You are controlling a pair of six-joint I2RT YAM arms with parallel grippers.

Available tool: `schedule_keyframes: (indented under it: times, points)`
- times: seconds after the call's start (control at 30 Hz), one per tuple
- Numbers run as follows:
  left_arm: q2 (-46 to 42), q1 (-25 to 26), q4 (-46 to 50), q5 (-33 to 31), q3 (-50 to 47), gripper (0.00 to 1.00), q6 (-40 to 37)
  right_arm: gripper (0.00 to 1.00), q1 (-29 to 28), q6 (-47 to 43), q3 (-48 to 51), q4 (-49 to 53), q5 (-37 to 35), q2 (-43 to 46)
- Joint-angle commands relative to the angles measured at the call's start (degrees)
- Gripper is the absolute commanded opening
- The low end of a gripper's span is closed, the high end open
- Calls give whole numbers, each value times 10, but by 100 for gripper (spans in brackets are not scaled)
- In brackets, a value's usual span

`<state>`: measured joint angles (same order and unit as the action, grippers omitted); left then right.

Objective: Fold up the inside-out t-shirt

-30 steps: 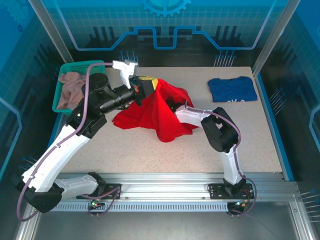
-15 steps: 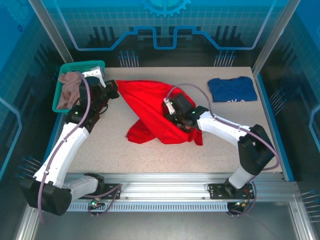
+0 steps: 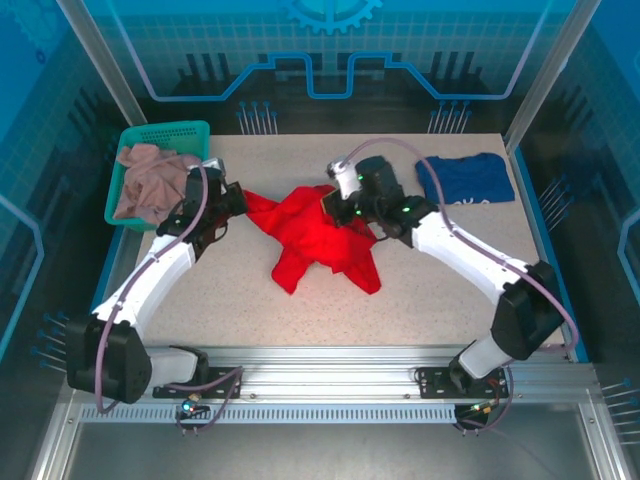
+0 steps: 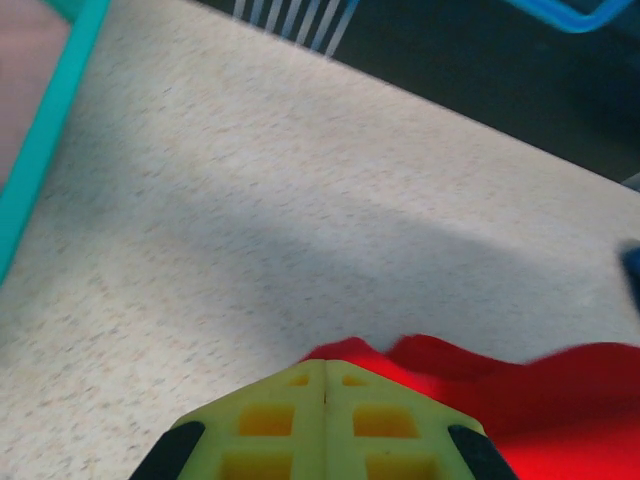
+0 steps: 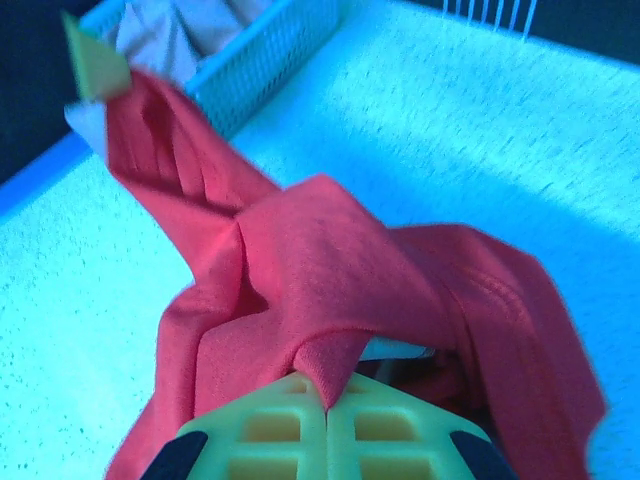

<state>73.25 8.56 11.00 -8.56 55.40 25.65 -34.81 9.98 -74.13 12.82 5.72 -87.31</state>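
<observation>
The inside-out t-shirt (image 3: 322, 242) is a bright red cloth in the middle of the table. It hangs stretched between my two grippers. My left gripper (image 3: 243, 200) is shut on its left edge. In the left wrist view the shut left gripper (image 4: 325, 372) has the red t-shirt (image 4: 520, 395) showing just past its tips. My right gripper (image 3: 334, 205) is shut on the cloth's upper right part. In the right wrist view the right gripper (image 5: 328, 402) pinches a fold of the t-shirt (image 5: 330, 265), and a strip of cloth runs off to the left gripper's yellow fingertip (image 5: 95, 65).
A teal basket (image 3: 196, 130) with a pale pinkish garment (image 3: 148, 178) stands at the back left, close to my left arm. A dark blue t-shirt (image 3: 465, 178) lies flat at the back right. Bare table shows in front of the red cloth.
The red t-shirt, spread wider half a second ago, now hangs between the grippers. My right gripper moved toward the back, and my left gripper moved to the left over the last second.
</observation>
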Motion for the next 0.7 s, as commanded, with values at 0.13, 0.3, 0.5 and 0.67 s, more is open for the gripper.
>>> schedule_keyframes:
  times: [0.13, 0.3, 0.5, 0.67]
  points:
    - [13, -71, -74, 24, -97, 0, 94, 0, 55, 12, -24, -31, 59, 80]
    - [2, -39, -83, 111, -122, 43, 68, 0, 41, 6, -18, -24, 65, 46]
    - [-48, 51, -156, 188, -142, 85, 30, 0, 40, -1, -2, -27, 83, 29]
    - [51, 107, -225, 287, -87, 92, 74, 0, 39, -7, 9, -28, 89, 27]
